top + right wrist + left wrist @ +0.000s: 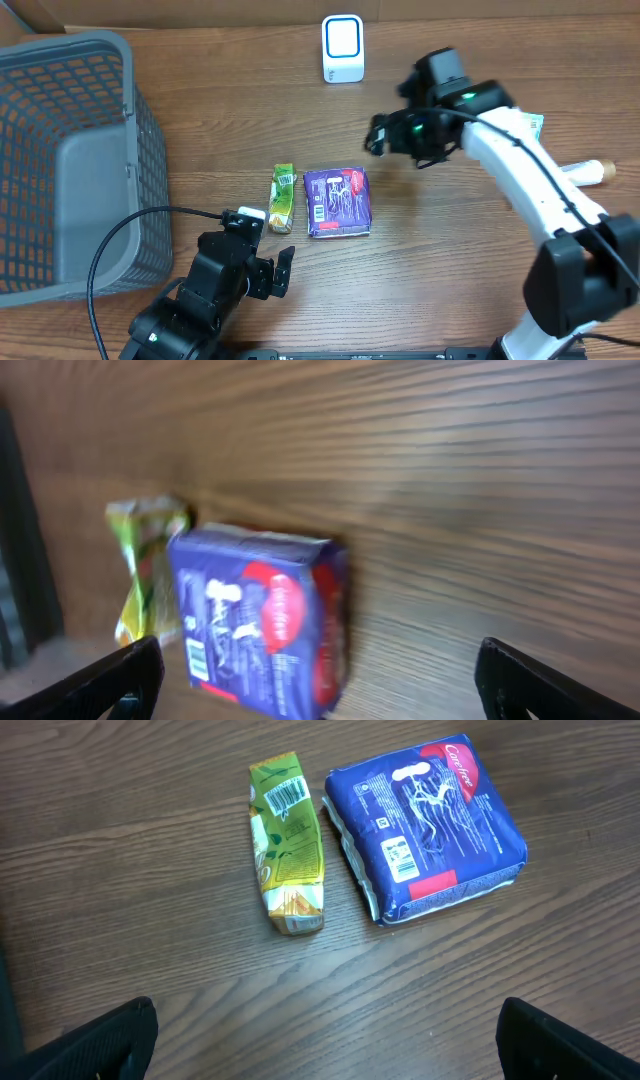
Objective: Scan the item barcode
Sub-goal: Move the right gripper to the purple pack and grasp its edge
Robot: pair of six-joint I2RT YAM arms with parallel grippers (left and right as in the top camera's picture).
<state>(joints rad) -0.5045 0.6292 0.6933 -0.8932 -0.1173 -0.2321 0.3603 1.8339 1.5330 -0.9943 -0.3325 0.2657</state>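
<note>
Two items lie mid-table: blue pack [337, 202], green pouch [283, 197] just beside at its 9 o'clock. Left gripper [271, 270] sits at pack's 7 o'clock, right gripper [377, 135] at 1 o'clock. Both have jaws apart, empty.

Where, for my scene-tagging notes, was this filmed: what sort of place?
Probably a mock shop checkout on a wooden table: a small white scanner with a blue-lit face, a grey plastic mesh basket, and barcoded goods, a purple wrapped pack and a green-yellow carton.
</note>
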